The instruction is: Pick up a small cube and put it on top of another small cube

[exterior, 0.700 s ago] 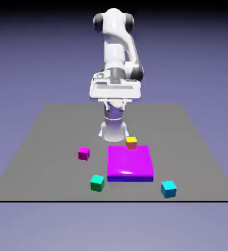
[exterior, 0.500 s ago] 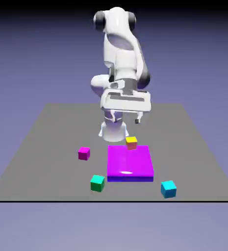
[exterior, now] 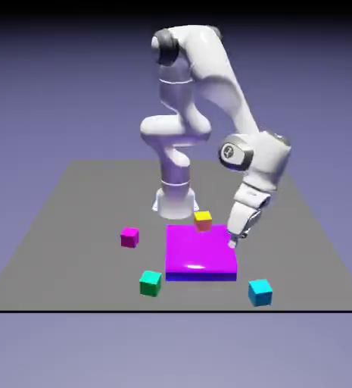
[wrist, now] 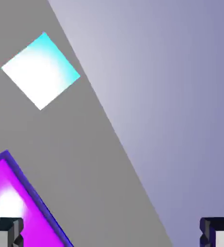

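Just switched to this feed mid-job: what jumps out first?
The magenta slab at the table's middle, with the gripper low over its edge at the exterior view's right, open and empty. The cyan cube sits alone near the front edge at that side; in the hand view it shows bright at upper left.

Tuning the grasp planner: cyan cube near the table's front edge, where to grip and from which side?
Grip the small cyan cube across two opposite side faces, coming straight down from above. It sits flat and alone on the table, clear of the magenta slab. The open gripper probably needs turning square to its faces.
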Robot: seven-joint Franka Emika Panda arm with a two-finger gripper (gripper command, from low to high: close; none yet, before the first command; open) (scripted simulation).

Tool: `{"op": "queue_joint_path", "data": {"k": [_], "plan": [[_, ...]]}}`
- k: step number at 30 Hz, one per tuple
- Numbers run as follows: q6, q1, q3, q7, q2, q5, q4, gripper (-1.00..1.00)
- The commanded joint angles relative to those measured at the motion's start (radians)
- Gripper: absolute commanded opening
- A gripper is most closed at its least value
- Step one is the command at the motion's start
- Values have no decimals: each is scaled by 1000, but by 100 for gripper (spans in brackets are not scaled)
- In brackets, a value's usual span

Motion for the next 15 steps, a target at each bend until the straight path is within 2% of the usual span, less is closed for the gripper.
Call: {"op": "queue_joint_path", "data": {"k": [1,15], "plan": [[-35,2,19,-11,36,-29,27,0],[-528,24,281,-164,544,-441,398,0]]}}
